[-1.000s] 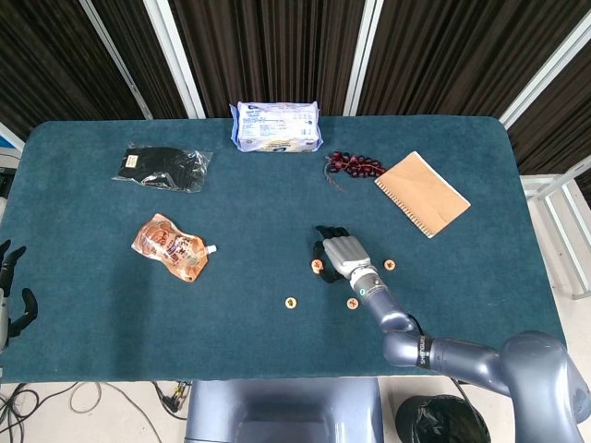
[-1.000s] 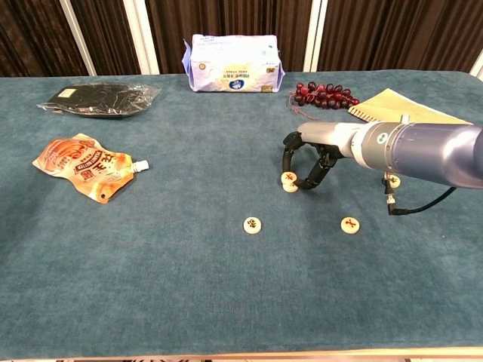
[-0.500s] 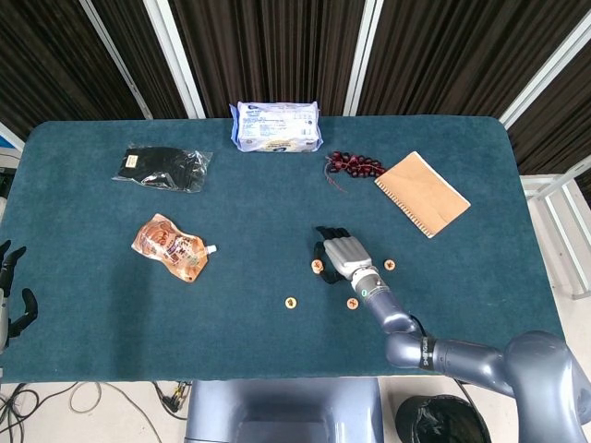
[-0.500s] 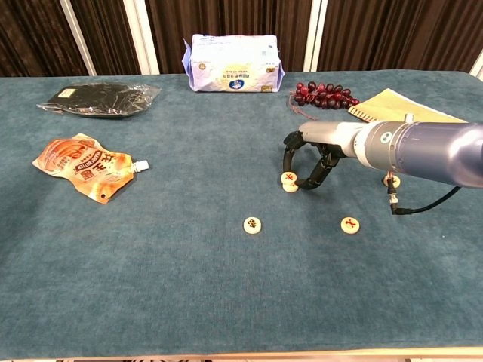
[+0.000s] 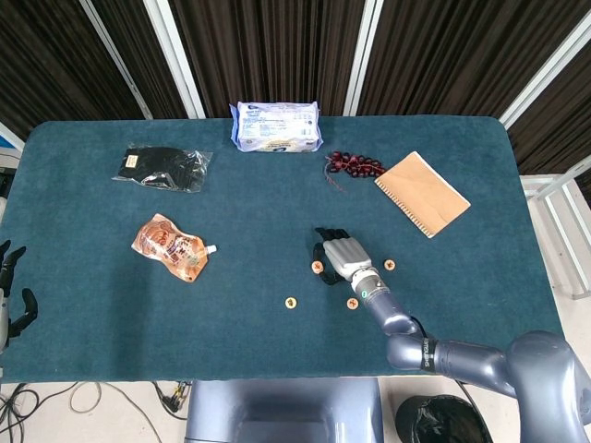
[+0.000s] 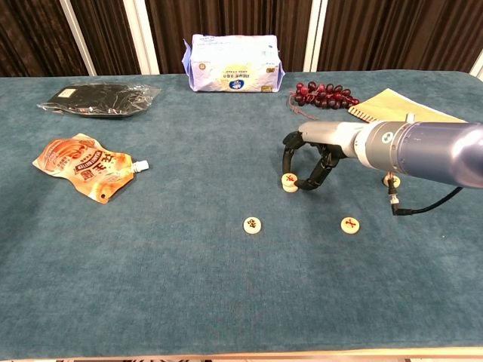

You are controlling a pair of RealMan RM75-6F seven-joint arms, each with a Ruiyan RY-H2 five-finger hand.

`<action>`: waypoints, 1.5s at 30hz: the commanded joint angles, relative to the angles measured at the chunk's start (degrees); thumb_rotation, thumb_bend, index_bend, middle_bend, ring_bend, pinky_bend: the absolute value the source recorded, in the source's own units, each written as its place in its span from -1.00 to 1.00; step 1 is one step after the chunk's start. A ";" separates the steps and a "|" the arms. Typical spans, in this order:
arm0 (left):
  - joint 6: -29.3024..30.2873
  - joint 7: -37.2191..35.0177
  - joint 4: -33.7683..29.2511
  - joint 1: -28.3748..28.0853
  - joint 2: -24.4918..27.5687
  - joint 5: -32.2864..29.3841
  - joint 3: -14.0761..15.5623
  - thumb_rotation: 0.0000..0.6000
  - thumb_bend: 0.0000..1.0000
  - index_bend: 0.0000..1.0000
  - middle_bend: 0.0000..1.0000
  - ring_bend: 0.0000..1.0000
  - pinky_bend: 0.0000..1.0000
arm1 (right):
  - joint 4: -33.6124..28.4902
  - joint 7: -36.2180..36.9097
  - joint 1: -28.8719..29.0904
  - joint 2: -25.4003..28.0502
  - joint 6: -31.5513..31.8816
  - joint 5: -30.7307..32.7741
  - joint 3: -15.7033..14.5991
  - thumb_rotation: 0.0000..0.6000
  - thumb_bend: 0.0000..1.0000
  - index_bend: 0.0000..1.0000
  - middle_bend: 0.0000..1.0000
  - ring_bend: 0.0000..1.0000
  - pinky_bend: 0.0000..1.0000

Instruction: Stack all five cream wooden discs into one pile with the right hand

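Note:
A short pile of cream discs [image 6: 290, 182] [image 5: 317, 267] stands on the blue table [image 6: 189, 286]. My right hand [image 6: 313, 156] [image 5: 340, 252] arches over it, fingertips on the far side and thumb [image 6: 305, 183] on the near right, pinching the top disc. Single discs lie at the centre [image 6: 253, 225] [image 5: 291, 302], at the near right [image 6: 349, 225] [image 5: 352, 303], and behind the forearm [image 6: 392, 180] [image 5: 390, 265]. My left hand [image 5: 11, 293] hangs off the table's left edge, fingers apart and holding nothing.
An orange snack pouch [image 6: 87, 167] lies at the left and a black packet [image 6: 98, 99] at the far left. A tissue pack [image 6: 232, 62] sits at the back, with dark grapes [image 6: 323, 95] and a tan notebook [image 6: 396, 107] at the back right.

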 commanded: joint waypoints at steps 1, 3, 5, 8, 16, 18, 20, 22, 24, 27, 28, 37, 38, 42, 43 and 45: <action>-0.01 0.02 -0.02 0.01 0.00 -0.06 -0.01 1.00 0.25 -0.73 -1.00 -1.00 -1.00 | 0.01 -0.05 0.05 -0.03 0.00 0.11 -0.03 1.00 -0.05 -0.17 -1.00 -1.00 -1.00; -0.01 0.01 -0.02 0.02 0.02 -0.10 -0.03 1.00 0.25 -0.73 -1.00 -1.00 -1.00 | 0.07 -0.11 0.08 -0.06 -0.02 0.24 -0.10 1.00 -0.05 -0.17 -1.00 -1.00 -1.00; 0.01 -0.03 -0.01 0.03 0.04 -0.19 -0.10 1.00 0.25 -0.73 -1.00 -1.00 -1.00 | 0.10 -0.11 0.07 -0.05 -0.01 0.36 -0.15 1.00 -0.05 -0.17 -1.00 -1.00 -1.00; -0.03 -0.18 -0.01 0.05 0.10 -0.35 -0.16 1.00 0.25 -0.73 -1.00 -1.00 -1.00 | 0.07 -0.16 0.05 0.04 0.01 0.43 -0.25 1.00 -0.05 -0.17 -1.00 -1.00 -1.00; 0.03 -0.40 -0.15 0.12 0.13 -0.66 -0.33 1.00 0.25 -0.73 -1.00 -1.00 -1.00 | -0.32 -0.13 -0.04 0.36 0.21 0.39 -0.37 1.00 -0.05 -0.17 -1.00 -1.00 -1.00; 0.08 -0.41 -0.15 0.14 0.15 -0.69 -0.37 1.00 0.25 -0.73 -1.00 -1.00 -1.00 | -0.40 -0.10 -0.05 0.42 0.20 0.40 -0.36 1.00 -0.05 -0.17 -1.00 -1.00 -1.00; 0.07 -0.45 -0.18 0.14 0.17 -0.72 -0.39 1.00 0.25 -0.73 -1.00 -1.00 -1.00 | -0.44 -0.14 -0.03 0.50 0.19 0.42 -0.40 1.00 -0.05 -0.16 -1.00 -1.00 -1.00; 0.01 -0.45 -0.16 0.13 0.18 -0.77 -0.40 1.00 0.25 -0.73 -1.00 -1.00 -1.00 | -0.51 -0.14 -0.05 0.58 0.20 0.47 -0.43 1.00 -0.05 -0.16 -1.00 -1.00 -1.00; 0.00 -0.48 -0.13 0.12 0.18 -0.77 -0.40 1.00 0.25 -0.73 -1.00 -1.00 -1.00 | 0.06 -0.02 0.13 0.83 -0.38 0.50 -0.34 1.00 -0.05 -0.16 -1.00 -1.00 -1.00; 0.02 -0.52 -0.12 0.14 0.20 -0.79 -0.43 1.00 0.25 -0.73 -1.00 -1.00 -1.00 | 0.17 0.31 0.07 0.77 -0.67 0.30 -0.42 1.00 -0.05 -0.16 -1.00 -1.00 -1.00; 0.04 -0.52 -0.11 0.14 0.21 -0.81 -0.45 1.00 0.25 -0.73 -1.00 -1.00 -1.00 | 0.16 0.41 0.08 0.74 -0.65 0.22 -0.35 1.00 -0.05 -0.16 -1.00 -1.00 -1.00; -0.01 -0.48 -0.07 0.13 0.20 -0.87 -0.46 1.00 0.25 -0.73 -1.00 -1.00 -1.00 | -0.12 0.99 0.16 1.12 0.04 -0.19 0.45 1.00 -0.05 -0.27 -1.00 -1.00 -1.00; -0.02 -0.48 -0.07 0.14 0.20 -0.87 -0.45 1.00 0.25 -0.73 -1.00 -1.00 -1.00 | -0.21 1.04 0.16 1.37 0.25 -0.29 0.64 1.00 -0.05 -0.33 -1.00 -1.00 -1.00; 0.02 -0.57 -0.02 0.17 0.25 -0.83 -0.45 1.00 0.25 -0.73 -1.00 -1.00 -1.00 | -1.01 1.31 -0.02 3.76 1.51 -0.29 1.91 1.00 -0.05 -0.54 -1.00 -1.00 -1.00; 0.04 -0.61 0.00 0.18 0.26 -0.86 -0.46 1.00 0.25 -0.73 -1.00 -1.00 -1.00 | -1.59 1.59 -0.23 4.96 1.68 0.19 2.39 1.00 -0.05 -0.58 -1.00 -1.00 -1.00; 0.06 -0.65 -0.01 0.20 0.26 -0.90 -0.48 1.00 0.25 -0.73 -1.00 -1.00 -1.00 | -3.18 1.98 -0.70 7.91 1.30 1.35 2.91 1.00 -0.10 -0.60 -1.00 -1.00 -1.00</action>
